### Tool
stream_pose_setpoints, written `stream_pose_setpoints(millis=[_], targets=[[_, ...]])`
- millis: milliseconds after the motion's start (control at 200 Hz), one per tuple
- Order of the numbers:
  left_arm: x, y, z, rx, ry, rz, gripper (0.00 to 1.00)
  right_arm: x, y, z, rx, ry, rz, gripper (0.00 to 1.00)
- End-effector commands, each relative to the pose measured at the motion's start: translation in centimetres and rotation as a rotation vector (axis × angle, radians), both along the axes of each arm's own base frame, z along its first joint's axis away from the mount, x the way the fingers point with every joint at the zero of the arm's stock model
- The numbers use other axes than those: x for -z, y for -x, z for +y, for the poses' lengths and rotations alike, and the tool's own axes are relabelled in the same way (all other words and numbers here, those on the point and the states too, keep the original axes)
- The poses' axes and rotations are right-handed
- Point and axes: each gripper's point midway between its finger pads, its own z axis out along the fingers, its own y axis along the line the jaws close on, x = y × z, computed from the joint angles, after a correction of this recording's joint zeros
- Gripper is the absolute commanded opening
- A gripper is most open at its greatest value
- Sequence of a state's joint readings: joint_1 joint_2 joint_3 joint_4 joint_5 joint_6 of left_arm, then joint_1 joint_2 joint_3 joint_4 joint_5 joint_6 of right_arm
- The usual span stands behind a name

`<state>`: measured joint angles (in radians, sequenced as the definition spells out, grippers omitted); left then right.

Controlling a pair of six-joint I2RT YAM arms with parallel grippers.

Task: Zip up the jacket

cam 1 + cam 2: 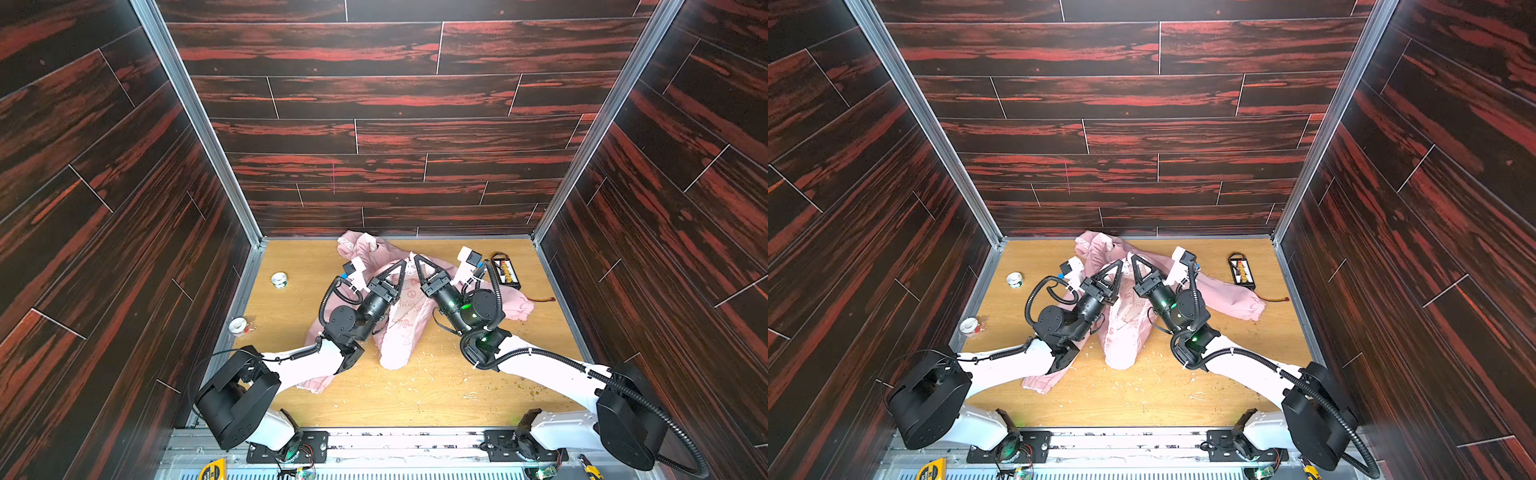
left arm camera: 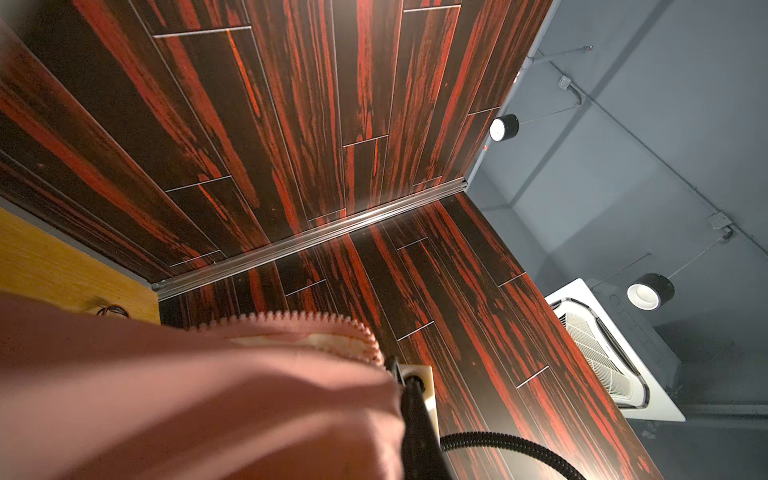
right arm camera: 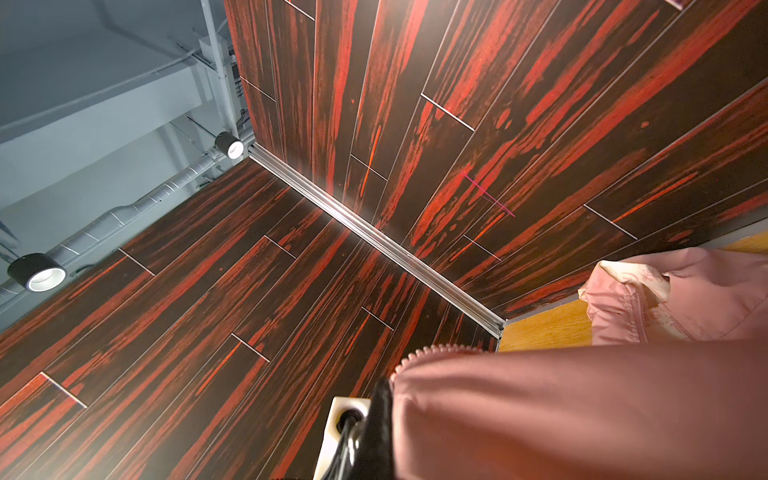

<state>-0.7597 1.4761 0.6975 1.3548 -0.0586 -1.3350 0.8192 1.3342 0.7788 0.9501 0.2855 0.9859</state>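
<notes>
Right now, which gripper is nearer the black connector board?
Right. In both top views the right gripper holds the jacket mid-table, left of the black connector board; the left gripper is just beyond it, farther left.

Tape roll (image 1: pixel 279 279), perhaps; black charger board (image 1: pixel 506 271).

Light: bright, even, from ceiling lamps (image 2: pixel 503 127) above me
Glare: sheen along the corner rail (image 3: pixel 374 237)
Shadows: soft and faint on the table (image 1: pixel 415 399)
Blur: jacket (image 2: pixel 187 395) close to my wrist lenses smears
Edges: walls bow outward in both top views
</notes>
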Motion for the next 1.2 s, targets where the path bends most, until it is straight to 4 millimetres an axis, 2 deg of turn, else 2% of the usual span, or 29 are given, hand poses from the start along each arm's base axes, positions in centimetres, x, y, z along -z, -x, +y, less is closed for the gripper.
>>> stream_pose_setpoints(millis=[0,245,972,1192], targets=[[-2.5,1.4,1.1,0.001,0.063,-0.064,0.00,-2.5,0.4,-0.5,0.017,-0.061,-0.058,0.00],[-2.3,1.3,1.0,0.003,0.064,-0.057,0.00,-3.5,0.8,-0.9,0.028,-0.067,-0.096,0.00],[-2.0,1.4,1.0,0.008,0.062,-0.050,0.00,-3.5,0.5,-0.3,0.017,-0.061,-0.096,0.00],[-2.5,1.5,1.1,0.008,0.065,-0.060,0.00,-2.7,0.3,0.2,0.002,-0.056,-0.074,0.00]])
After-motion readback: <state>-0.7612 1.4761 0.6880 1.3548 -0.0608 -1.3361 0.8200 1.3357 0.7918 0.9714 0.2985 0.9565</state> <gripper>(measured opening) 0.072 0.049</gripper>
